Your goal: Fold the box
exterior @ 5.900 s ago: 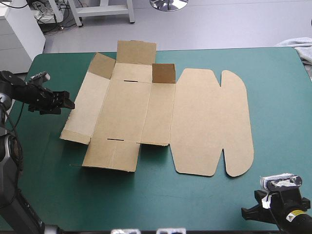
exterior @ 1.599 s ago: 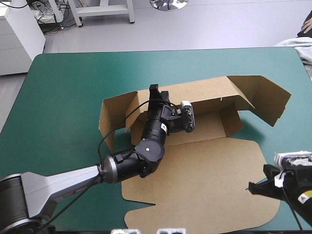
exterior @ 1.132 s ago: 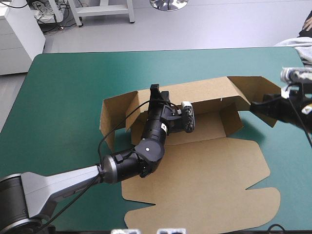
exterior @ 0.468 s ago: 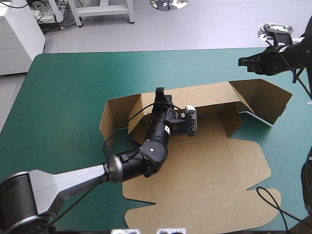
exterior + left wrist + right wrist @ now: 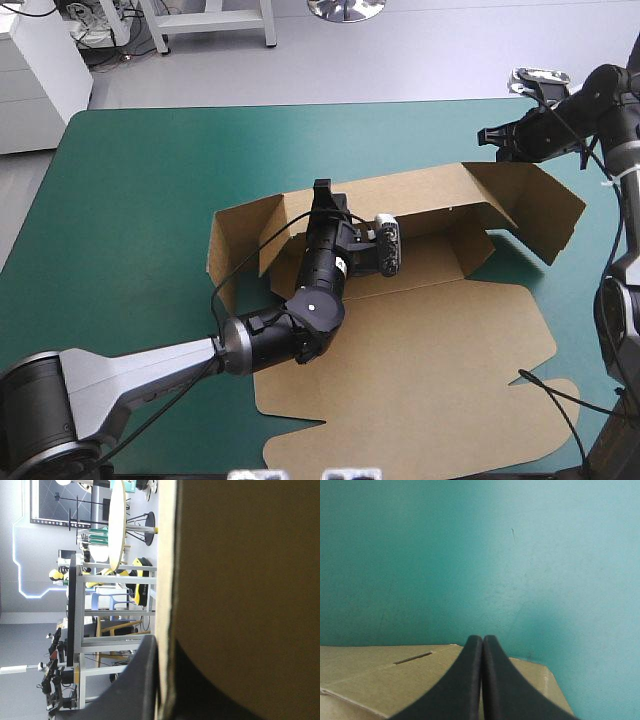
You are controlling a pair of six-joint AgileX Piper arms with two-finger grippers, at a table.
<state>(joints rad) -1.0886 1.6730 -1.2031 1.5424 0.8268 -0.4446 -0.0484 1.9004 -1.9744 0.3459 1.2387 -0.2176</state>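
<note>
Teal-green cover spans the worktop (image 5: 130, 170), and the brown box (image 5: 420, 350) sits at its middle, its lid lying flat toward the near edge. Its far wall and both end flaps stand raised. The left end effector (image 5: 322, 195) pinches the far wall's top edge, fingers all but closed on the board. The right end effector (image 5: 487, 135), fingers pressed together and holding nothing, hovers near the far right corner, by the raised right flap.
</note>
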